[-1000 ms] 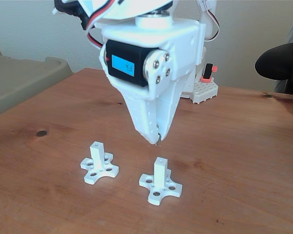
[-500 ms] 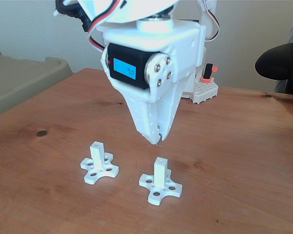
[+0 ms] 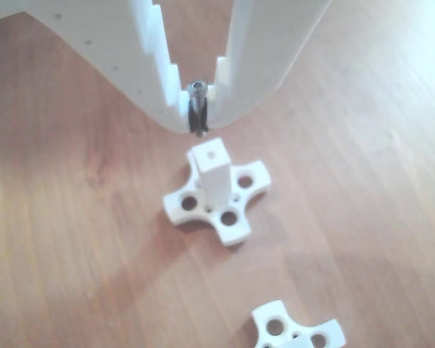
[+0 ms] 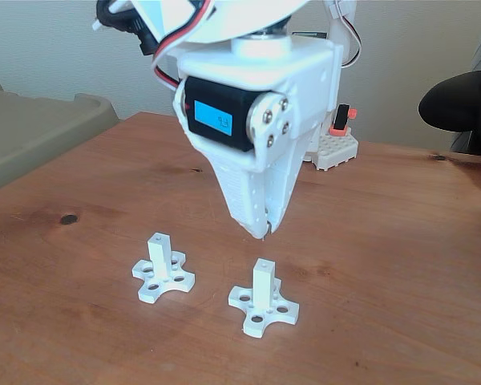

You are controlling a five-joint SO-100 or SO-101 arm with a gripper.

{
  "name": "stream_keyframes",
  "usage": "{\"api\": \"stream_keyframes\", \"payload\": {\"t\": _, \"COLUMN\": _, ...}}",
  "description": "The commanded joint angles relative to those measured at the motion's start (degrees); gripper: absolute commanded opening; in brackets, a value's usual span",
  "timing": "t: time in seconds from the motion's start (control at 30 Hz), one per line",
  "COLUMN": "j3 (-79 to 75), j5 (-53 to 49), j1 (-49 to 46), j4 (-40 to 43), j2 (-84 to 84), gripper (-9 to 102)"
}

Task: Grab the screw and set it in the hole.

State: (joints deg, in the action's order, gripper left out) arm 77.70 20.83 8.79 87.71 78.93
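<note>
The white pincer is hanging tip-down over the wooden surface, its fingers closed on the screw; in the other view the screw is standing upright between the two fingertips, its round socket head on top and its dark threaded shank poking out below the tips; in the fixed view only a small dark tip is showing at the bottom of the pincer; the screw is sitting in the air, apart from everything on the surface; just below it in the other view is standing a white post on a cross-shaped base, and the hole in its square top face is lying slightly to the right of the screw in that view; in the fixed view this post is standing toward the front edge of the surface, beneath the pincer and apart from it; a second white post on its own cross base is standing to its left in that view, well apart; a white block with a red piece is sitting near the far edge behind the arm.
</note>
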Motion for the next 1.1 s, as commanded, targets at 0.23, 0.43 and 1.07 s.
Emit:
{"api": "stream_keyframes", "payload": {"t": 0.23, "j3": 0.18, "j5": 0.70, "j1": 1.05, "j4": -2.02, "j2": 6.15, "gripper": -4}}
{"api": "stream_keyframes", "payload": {"t": 0.43, "j3": 0.35, "j5": 0.70, "j1": 0.97, "j4": -2.20, "j2": 5.36, "gripper": -4}}
{"api": "stream_keyframes", "payload": {"t": 1.07, "j3": 4.75, "j5": 0.97, "j1": 1.05, "j4": -5.89, "j2": 4.57, "gripper": -4}}
